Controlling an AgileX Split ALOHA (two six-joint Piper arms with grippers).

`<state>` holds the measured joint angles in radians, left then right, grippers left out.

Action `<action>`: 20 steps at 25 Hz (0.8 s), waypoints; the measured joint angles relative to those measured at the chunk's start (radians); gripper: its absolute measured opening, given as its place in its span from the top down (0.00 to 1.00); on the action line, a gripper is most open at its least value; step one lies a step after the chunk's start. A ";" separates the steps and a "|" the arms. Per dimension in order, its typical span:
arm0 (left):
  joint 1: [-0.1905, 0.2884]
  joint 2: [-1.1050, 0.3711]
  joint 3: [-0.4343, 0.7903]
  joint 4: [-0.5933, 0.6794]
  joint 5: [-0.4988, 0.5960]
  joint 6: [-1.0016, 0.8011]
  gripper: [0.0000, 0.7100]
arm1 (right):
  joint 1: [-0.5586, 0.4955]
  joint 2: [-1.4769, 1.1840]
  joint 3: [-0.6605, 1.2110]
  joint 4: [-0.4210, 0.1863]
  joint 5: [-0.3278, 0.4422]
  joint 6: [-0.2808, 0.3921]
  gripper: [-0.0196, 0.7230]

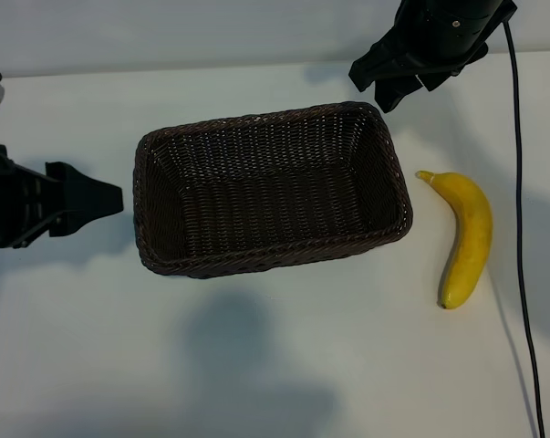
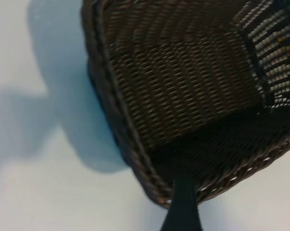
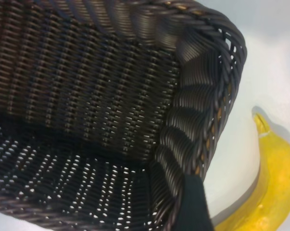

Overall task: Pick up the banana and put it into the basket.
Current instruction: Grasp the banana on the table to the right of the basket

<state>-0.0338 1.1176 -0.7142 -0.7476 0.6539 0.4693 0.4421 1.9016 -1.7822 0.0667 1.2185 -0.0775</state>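
While banana (image 1: 466,239) lies on white counter (image 1: 284,365) nr its right edge, just beside wicker basket (image 1: 165,146) & not touching, basket sits mid-counter w/ nothing inside. Left gripper (image 1: 110,198) at basket's left end, jaws released. Right gripper (image 1: 389,87) over basket's far right corner, jaws released, holding nothing.

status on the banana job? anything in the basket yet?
Nothing done yet: the basket is empty and the banana lies on the table to its right, untouched. Nothing is in hand: the right gripper hangs open above the basket's far right corner, the left gripper open at its left end. Left: grasp, lift, drop in.
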 joint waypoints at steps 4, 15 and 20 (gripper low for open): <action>0.000 0.000 0.000 -0.022 -0.007 0.024 0.15 | 0.000 0.000 0.000 -0.047 0.000 0.047 0.25; 0.000 0.000 0.000 -0.008 -0.036 0.026 0.15 | -0.138 0.000 0.097 -0.139 -0.001 0.088 0.25; 0.000 0.000 0.000 0.011 -0.041 0.025 0.15 | -0.159 0.000 0.233 -0.124 0.000 0.088 0.25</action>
<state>-0.0338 1.1176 -0.7142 -0.7371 0.6129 0.4940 0.2827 1.9016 -1.5495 -0.0571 1.2187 0.0109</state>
